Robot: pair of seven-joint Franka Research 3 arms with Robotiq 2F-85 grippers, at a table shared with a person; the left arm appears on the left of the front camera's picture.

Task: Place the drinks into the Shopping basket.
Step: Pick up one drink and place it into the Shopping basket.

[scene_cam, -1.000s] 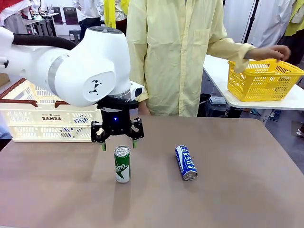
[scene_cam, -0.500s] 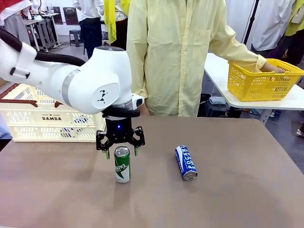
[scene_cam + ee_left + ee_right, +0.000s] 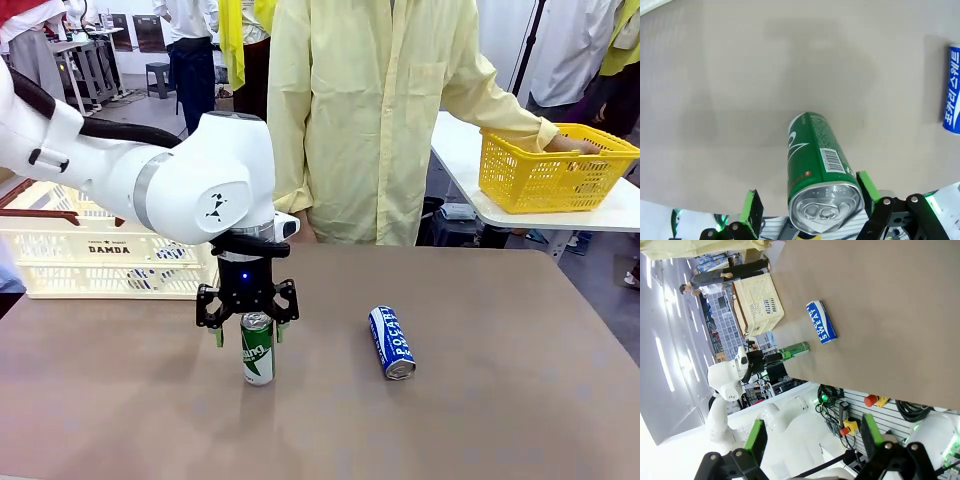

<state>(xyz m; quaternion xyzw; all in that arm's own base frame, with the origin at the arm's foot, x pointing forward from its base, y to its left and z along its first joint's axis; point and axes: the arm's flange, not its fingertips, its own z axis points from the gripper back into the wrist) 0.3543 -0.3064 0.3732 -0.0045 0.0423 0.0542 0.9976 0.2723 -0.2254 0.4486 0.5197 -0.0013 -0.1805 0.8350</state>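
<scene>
While hanging straight down over the brown worktop (image 3: 500, 400), straddles the silver top of the upright green can (image 3: 257, 358) with the left tool (image 3: 249, 337). Stands open to the full, with one green pad at 9 o'clock of the can and the other at 3 o'clock, taking 12 o'clock as the far side of the worktop. Grips nothing. Seen from the left wrist, leaves a clear gap between one pad (image 3: 751, 212) and the can wall and comes just beside the wall with the other; cannot tell about touching there.

Finds the blue Pocari can (image 3: 391, 342) at 3 o'clock of the green one, near but apart, lying on its side with the silver end turned to about 5 o'clock. Finds the Shopping basket (image 3: 100, 250) at 10 o'clock of the green can, at the far left of the worktop, cream-white with a dark red-brown rim and the print DAMDA, partly hidden behind the white left arm (image 3: 190, 175). Both cans outside it.

Shows the right tool (image 3: 813, 440) wide open as well, with nothing between its green pads, well apart from both cans.

At 12 o'clock, a person (image 3: 380, 120) in a pale yellow coat, with one hand (image 3: 572, 145) in a yellow mesh basket (image 3: 540, 180) on a white side table (image 3: 455, 150) at about 2 o'clock.
</scene>
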